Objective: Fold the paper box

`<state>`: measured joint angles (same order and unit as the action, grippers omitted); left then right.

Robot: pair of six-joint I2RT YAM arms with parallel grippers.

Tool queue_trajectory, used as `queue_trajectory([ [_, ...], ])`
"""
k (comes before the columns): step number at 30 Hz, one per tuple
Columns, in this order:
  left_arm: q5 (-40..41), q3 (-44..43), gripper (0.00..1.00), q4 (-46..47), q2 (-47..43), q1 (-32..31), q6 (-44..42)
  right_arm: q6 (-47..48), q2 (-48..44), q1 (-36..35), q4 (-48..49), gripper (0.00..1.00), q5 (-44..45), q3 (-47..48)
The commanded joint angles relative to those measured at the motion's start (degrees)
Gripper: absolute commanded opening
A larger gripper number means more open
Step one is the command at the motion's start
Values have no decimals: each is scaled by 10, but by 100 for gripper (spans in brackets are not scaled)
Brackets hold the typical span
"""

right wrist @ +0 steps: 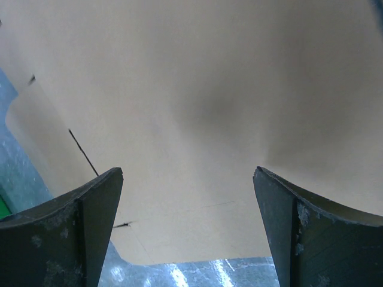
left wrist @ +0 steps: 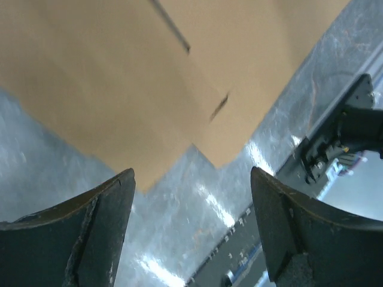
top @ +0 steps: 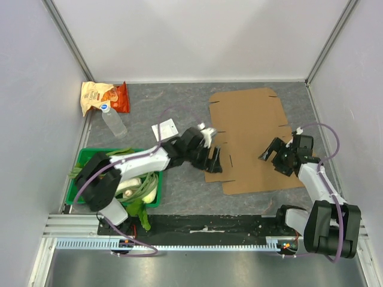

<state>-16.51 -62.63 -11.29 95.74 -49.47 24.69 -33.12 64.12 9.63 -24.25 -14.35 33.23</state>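
The paper box (top: 251, 134) lay flat on the table (top: 179, 194), its long side pointing away from the arms. The left pincer (top: 213, 159) hung open at its left edge. The right pincer (top: 273, 154) was open above its right part. 1 white card (top: 165, 129) lay nearby, not blocking.

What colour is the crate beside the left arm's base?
Green; the crate shows best in the top external view.
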Motion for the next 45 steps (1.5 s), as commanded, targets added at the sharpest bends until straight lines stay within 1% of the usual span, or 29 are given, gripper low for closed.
queue_trajectory([
  [1, -7, 201, 84, 225, -117, -3, 191, -33, -29, -35, 85, 98, -71, -44],
  [2, 5, 231, 83, 246, -161, -4, 223, -34, -40, -52, 93, 98, -75, -48],
  [3, 14, 257, 83, 268, -179, -4, 229, -32, -53, -77, 106, 98, -73, -47],
  [4, 33, 295, 82, 278, -202, -6, 229, -21, -77, -152, 107, 98, -35, -42],
  [6, 50, 321, 80, 280, -274, -6, 221, 11, -88, -230, 82, 98, 31, -17],
  [7, 71, 337, 80, 272, -301, -6, 214, 22, -83, -299, 68, 98, 99, -6],
  [8, 81, 342, 80, 248, -329, -6, 196, 30, -78, -330, 58, 98, 138, 9],
  [9, 89, 348, 80, 237, -393, -6, 186, 42, -71, -387, 44, 98, 171, 15],
  [10, 96, 356, 80, 226, -420, -7, 160, 45, -47, -413, 43, 98, 192, 19],
  [12, 110, 362, 88, 189, -479, -5, 152, 29, -4, -477, 28, 97, 226, 45],
  [13, 118, 353, 89, 165, -484, -2, 163, 8, 39, -488, 25, 97, 217, 54],
  [14, 114, 346, 88, 146, -485, 1, 170, -14, 53, -494, 43, 94, 171, 55],
  [15, 97, 341, 86, 130, -485, 1, 172, -35, 56, -521, 66, 92, 164, 47],
  [16, 89, 343, 85, 130, -488, 1, 183, -90, 50, -543, 88, 91, 172, 38],
  [18, 81, 369, 85, 160, -497, 1, 207, -128, 42, -605, 128, 89, 224, 27],
  [20, 74, 391, 82, 193, -502, 0, 231, -129, 58, -638, 94, 88, 278, 64],
  [21, 74, 405, 81, 200, -500, 1, 241, -129, 86, -665, 72, 88, 332, 80],
  [24, 65, 426, 78, 231, -479, 1, 296, -170, 131, -668, 27, 86, 331, 109],
  [26, 54, 432, 76, 266, -438, 1, 337, -237, 121, -669, 18, 84, 343, 90],
  [28, 49, 426, 76, 275, -400, 0, 380, -281, 58, -668, 17, 84, 391, 62],
  [29, 50, 422, 77, 278, -358, 0, 396, -316, 31, -668, 8, 84, 413, 37],
  [30, 51, 419, 77, 284, -340, 0, 415, -324, -22, -665, 3, 84, 428, 25],
  [31, 54, 421, 77, 299, -323, -2, 451, -330, -49, -661, -2, 84, 447, 8],
  [33, 68, 438, 79, 373, -270, -10, 493, -331, -116, -633, -24, 84, 453, -4],
  [35, 89, 440, 78, 411, -233, -21, 547, -324, -150, -602, -51, 84, 454, -11],
  [38, 125, 436, 77, 459, -169, -57, 606, -304, -190, -589, -71, 84, 455, -8],
  [41, 218, 444, 77, 491, -128, -96, 657, -297, -210, -589, -76, 84, 456, -9],
  [42, 285, 450, 76, 501, -123, -127, 680, -295, -215, -589, -75, 84, 455, -9],
  [45, 370, 445, 75, 522, -88, -165, 694, -287, -218, -589, -76, 84, 452, -7],
])
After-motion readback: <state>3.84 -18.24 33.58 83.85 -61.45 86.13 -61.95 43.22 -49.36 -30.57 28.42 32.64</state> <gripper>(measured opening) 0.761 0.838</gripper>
